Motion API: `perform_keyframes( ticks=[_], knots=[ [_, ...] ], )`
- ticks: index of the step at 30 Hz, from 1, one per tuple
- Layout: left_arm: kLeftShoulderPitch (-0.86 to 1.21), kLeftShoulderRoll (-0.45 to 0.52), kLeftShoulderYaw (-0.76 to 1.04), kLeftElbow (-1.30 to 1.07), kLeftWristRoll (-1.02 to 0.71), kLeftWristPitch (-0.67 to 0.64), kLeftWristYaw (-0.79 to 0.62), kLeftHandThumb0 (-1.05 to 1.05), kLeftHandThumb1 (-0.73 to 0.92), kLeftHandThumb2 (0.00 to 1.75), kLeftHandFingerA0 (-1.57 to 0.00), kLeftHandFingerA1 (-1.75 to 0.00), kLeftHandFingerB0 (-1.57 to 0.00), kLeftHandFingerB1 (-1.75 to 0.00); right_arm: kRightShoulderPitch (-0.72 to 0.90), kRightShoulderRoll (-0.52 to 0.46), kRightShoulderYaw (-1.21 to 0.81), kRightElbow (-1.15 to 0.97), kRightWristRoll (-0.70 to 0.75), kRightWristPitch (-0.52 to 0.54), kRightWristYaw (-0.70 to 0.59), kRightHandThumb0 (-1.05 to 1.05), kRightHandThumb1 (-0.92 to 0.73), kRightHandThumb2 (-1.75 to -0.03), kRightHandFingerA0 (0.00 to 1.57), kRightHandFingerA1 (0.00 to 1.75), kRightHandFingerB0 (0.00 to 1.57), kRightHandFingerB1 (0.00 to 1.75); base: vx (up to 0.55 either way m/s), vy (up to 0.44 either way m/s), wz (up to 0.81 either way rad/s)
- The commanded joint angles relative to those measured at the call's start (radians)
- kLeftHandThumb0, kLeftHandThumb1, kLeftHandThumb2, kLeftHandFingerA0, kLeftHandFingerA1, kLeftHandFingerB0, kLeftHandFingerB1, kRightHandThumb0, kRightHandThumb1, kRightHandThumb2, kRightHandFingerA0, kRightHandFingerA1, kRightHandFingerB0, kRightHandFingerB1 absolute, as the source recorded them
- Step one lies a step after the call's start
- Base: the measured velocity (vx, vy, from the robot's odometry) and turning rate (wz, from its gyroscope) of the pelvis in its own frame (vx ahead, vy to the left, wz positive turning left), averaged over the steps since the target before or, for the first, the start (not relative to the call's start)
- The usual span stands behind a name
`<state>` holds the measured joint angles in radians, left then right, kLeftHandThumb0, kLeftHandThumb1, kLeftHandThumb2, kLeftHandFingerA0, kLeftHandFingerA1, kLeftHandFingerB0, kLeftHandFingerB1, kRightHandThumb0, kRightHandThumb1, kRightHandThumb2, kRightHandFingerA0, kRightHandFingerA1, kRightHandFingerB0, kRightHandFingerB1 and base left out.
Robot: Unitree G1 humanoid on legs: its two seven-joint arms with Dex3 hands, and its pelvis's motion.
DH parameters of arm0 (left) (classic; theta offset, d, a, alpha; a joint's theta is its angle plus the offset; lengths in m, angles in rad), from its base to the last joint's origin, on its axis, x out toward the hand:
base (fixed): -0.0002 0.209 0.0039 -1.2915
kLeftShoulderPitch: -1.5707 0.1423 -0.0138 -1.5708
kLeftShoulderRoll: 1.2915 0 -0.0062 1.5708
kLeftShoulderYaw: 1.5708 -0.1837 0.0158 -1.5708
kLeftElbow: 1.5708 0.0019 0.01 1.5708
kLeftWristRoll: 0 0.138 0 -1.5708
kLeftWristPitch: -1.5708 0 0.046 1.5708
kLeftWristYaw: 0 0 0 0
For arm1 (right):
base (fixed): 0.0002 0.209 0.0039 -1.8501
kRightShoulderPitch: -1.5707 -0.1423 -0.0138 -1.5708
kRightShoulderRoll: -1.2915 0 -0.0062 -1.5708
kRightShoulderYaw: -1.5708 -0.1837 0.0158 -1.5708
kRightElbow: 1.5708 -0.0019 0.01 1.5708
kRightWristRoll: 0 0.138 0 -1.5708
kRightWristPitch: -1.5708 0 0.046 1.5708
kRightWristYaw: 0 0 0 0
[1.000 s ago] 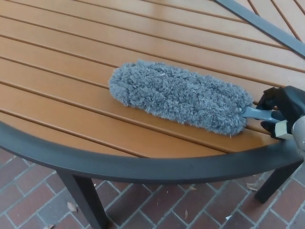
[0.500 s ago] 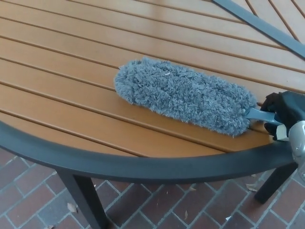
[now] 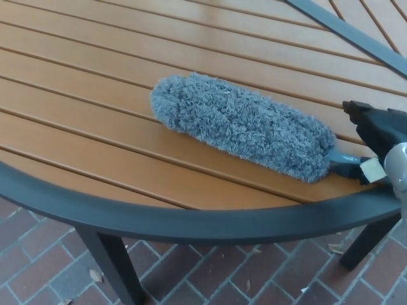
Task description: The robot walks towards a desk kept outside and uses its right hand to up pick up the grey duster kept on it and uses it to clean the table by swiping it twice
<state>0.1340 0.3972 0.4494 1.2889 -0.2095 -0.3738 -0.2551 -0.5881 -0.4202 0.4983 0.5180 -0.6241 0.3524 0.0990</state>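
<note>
A fluffy grey duster (image 3: 241,125) lies flat on the brown slatted table (image 3: 95,95), its head pointing up and to the left. Its pale blue-grey handle (image 3: 343,159) runs off to the right into my right hand (image 3: 375,143), which is wide open at the picture's right edge, just above the table's dark rim. The handle's far end is hidden by the hand. My left hand does not show.
The table's dark curved rim (image 3: 159,219) runs across the near side, with a dark leg (image 3: 114,267) below it and another leg (image 3: 369,238) at the right. A dark metal bar (image 3: 350,32) crosses the tabletop at the upper right. Below lies red brick paving (image 3: 241,273).
The right hand has risen a little and turned, and the duster has shifted slightly up the table with its handle end swinging down; its head stays on the slats.
</note>
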Motion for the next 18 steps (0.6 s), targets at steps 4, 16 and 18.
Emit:
perform_keyframes(
  ticks=[4, 16, 18],
  knots=[
    [0.006, 0.010, 0.008, -0.005, -0.009, 0.013, 0.009, -0.10, 0.64, 0.58, -0.78, -0.50, -0.70, -0.49, 0.026, -0.287, -0.021, -0.427, 0.042, 0.113, 0.545, -1.05, -0.66, -0.60, 0.00, 0.00, 0.00, 0.00, 0.00, 0.000, 0.00],
    [0.017, -0.011, 0.020, 0.000, -0.024, 0.012, -0.005, -0.10, 0.66, 0.59, -0.77, -0.53, -0.69, -0.50, 0.648, -0.399, -1.007, -0.837, 0.345, 0.125, 0.609, -0.83, -0.50, -0.86, 0.00, 0.10, 0.09, 0.14, 0.00, 0.000, 0.00],
    [0.014, -0.012, 0.021, 0.001, -0.026, 0.020, -0.007, -0.10, 0.66, 0.59, -0.77, -0.52, -0.69, -0.50, 0.754, -0.310, -1.142, -0.791, 0.350, 0.097, 0.523, -0.83, -0.50, -0.84, 0.00, 0.11, 0.05, 0.12, 0.00, 0.000, 0.00]
  ],
)
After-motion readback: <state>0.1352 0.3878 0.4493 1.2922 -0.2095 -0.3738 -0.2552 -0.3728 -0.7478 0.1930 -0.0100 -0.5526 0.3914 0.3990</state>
